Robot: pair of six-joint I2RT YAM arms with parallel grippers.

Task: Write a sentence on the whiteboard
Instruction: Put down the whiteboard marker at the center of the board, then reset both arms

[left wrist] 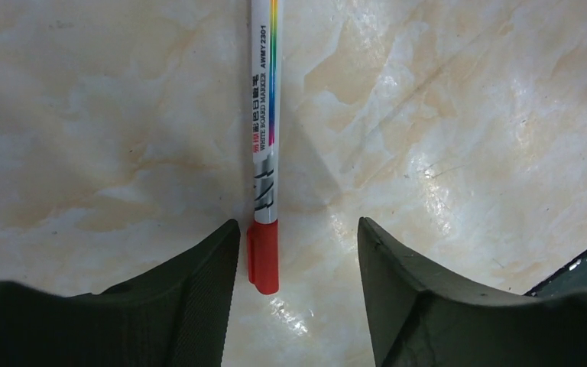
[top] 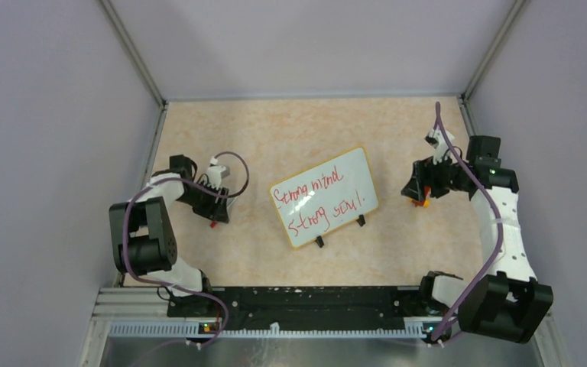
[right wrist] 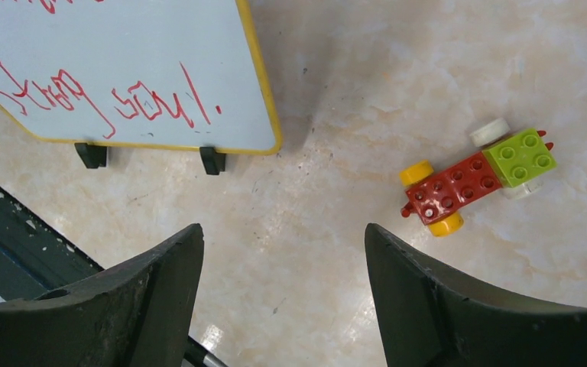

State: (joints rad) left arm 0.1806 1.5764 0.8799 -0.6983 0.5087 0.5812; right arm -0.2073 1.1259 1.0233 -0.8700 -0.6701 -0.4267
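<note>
Worktop [top: 275, 130] of pale marbled stone spreads under both my arms. By its left edge, about halfway back, my left claw [top: 215, 216] hangs low over the surface with its jaws apart, gripping nothing. Seen from my left wrist, the left claw [left wrist: 298, 229] straddles a whiteboard marker [left wrist: 264, 138] that lies flat on the stone. The barrel is white with a rainbow stripe. Its red end [left wrist: 264, 256] sits just beside my left finger [left wrist: 206, 283]; I cannot tell whether the two touch. The other finger is well clear of it.

In the middle of the worktop lies the whiteboard [top: 355, 164], yellow-rimmed and turned at a slant, its right end further back than its left. Two black clip feet [top: 319, 241] sit on the long edge facing the near edge. Across it runs the sentence [top: 321, 200] in thin red handwriting, two lines, "Strong mind, Strong soul."

Near the right edge, my right claw [top: 416, 191] also stands with jaws apart and nothing between them. From that wrist, the right claw [right wrist: 283, 237] looks down on bare stone. The whiteboard's corner [right wrist: 122, 46] is on one side, and a small brick car [right wrist: 474, 176] on the other, red and green with yellow and white wheels.
</note>
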